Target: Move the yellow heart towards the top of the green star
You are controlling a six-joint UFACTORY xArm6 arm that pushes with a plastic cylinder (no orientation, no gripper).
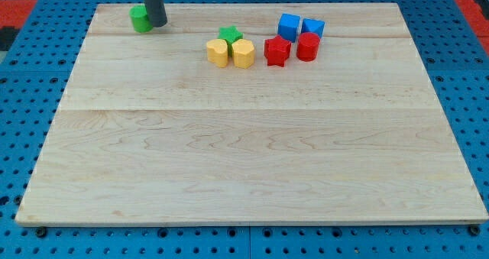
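Note:
The yellow heart [218, 51] lies near the view's top centre, just below and left of the green star [229, 35] and touching it. A second yellow block [243, 53], with angular sides, sits right beside the heart, below and right of the star. My tip [157, 24] is far to the left of them, at the board's top left, touching the right side of a round green block [140, 18]. The rod comes down from the view's top edge.
A red star [277, 50] and a red cylinder [308, 46] stand right of the yellow blocks. Two blue blocks [289, 26] [313, 27] sit just above the red ones. The wooden board's top edge [244, 4] runs close behind the group.

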